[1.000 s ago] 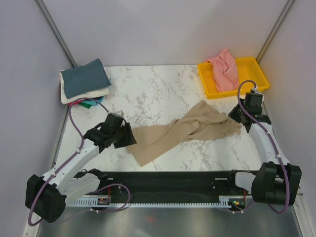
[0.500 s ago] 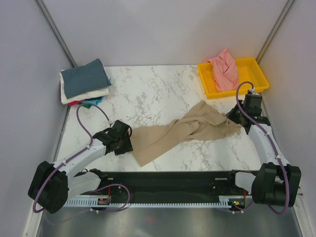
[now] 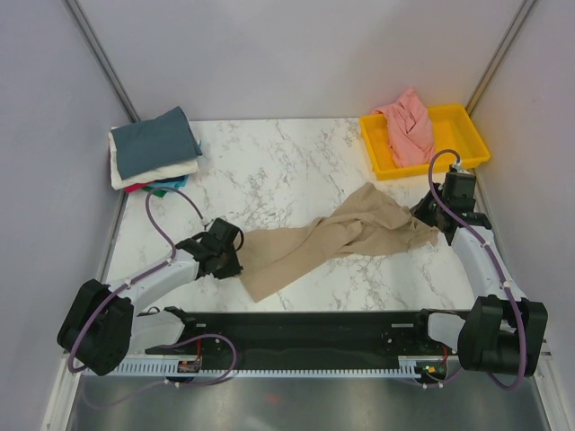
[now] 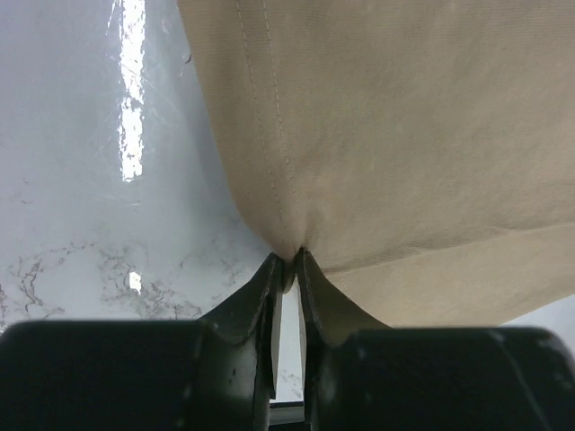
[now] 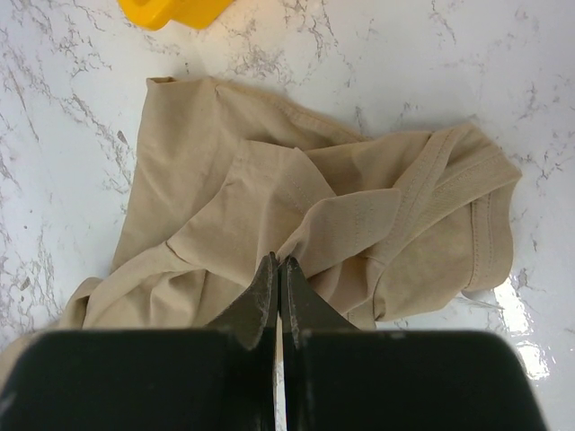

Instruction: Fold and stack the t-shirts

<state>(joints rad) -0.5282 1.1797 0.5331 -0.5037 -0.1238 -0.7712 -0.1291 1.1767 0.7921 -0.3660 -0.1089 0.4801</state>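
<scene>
A tan t-shirt (image 3: 341,238) lies stretched out and crumpled across the middle of the marble table (image 3: 269,171). My left gripper (image 3: 235,256) sits low at the shirt's left end. In the left wrist view its tips (image 4: 292,256) pinch the stitched hem of the tan cloth (image 4: 404,135). My right gripper (image 3: 429,218) is at the shirt's right end, by the collar. There its tips (image 5: 279,262) are shut on a fold of the tan shirt (image 5: 234,197). A salmon-pink t-shirt (image 3: 409,126) lies bunched in the yellow tray (image 3: 467,135). Folded t-shirts (image 3: 154,144) are stacked at the back left, slate-blue on top.
The yellow tray stands at the back right corner, and its edge (image 5: 171,9) shows at the top of the right wrist view. Grey walls close in the table on the left, back and right. The black base rail (image 3: 305,332) runs along the near edge.
My left arm has dropped down and drawn in to the shirt's left edge, and its jaws have closed on the hem. The right arm has hardly moved.
</scene>
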